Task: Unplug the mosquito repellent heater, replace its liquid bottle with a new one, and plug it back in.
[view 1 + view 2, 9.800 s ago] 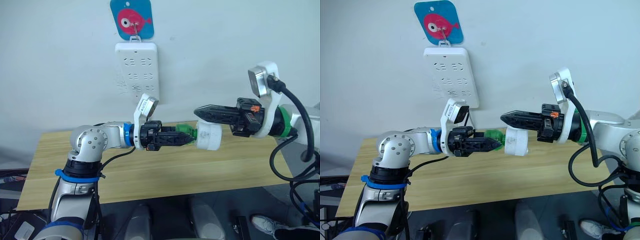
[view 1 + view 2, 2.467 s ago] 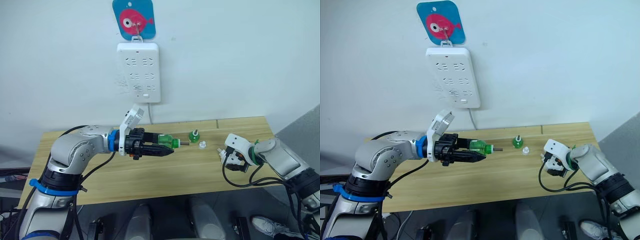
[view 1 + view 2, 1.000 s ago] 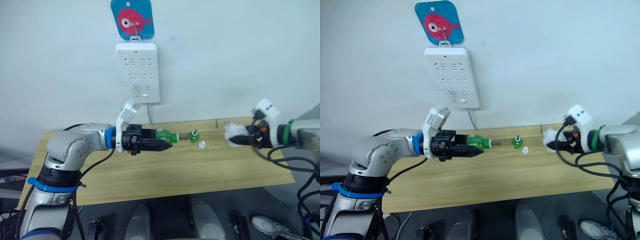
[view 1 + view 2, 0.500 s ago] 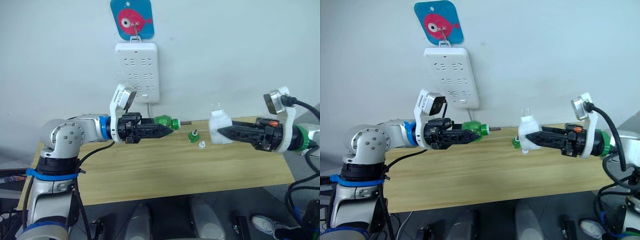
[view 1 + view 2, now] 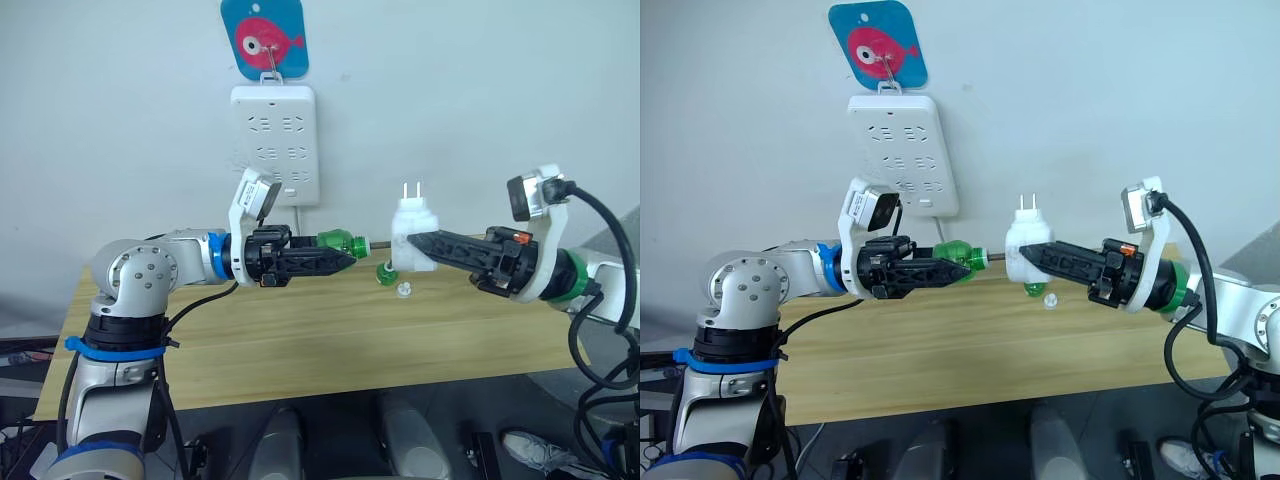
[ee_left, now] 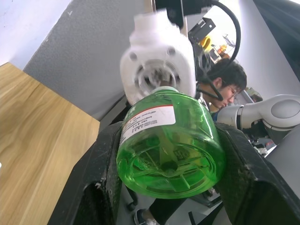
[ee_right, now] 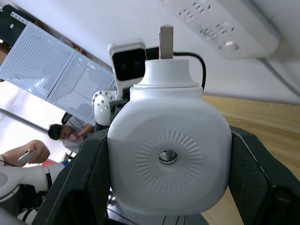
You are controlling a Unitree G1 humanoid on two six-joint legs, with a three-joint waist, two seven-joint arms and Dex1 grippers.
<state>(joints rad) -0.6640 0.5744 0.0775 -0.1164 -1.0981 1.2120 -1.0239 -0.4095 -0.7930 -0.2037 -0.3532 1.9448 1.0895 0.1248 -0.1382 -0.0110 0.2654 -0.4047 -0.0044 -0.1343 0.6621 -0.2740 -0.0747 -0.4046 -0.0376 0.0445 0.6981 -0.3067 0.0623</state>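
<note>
Left gripper [image 5: 345,259] above the table [image 5: 300,340], left of centre, clamped on the liquid bottle [image 5: 343,242], bottle lying sideways with neck toward the right. Right gripper [image 5: 415,243] opposite, reaching in from the right, closed on the mosquito repellent heater [image 5: 412,236], prongs up. Bottle neck just beside the heater, contact unclear. On the table below the heater: second bottle [image 5: 386,272] upright, small cap [image 5: 403,290] just right of it. Power strip [image 5: 276,143] on the wall behind, above the left gripper; fish tag [image 5: 264,38] directly above the strip.
</note>
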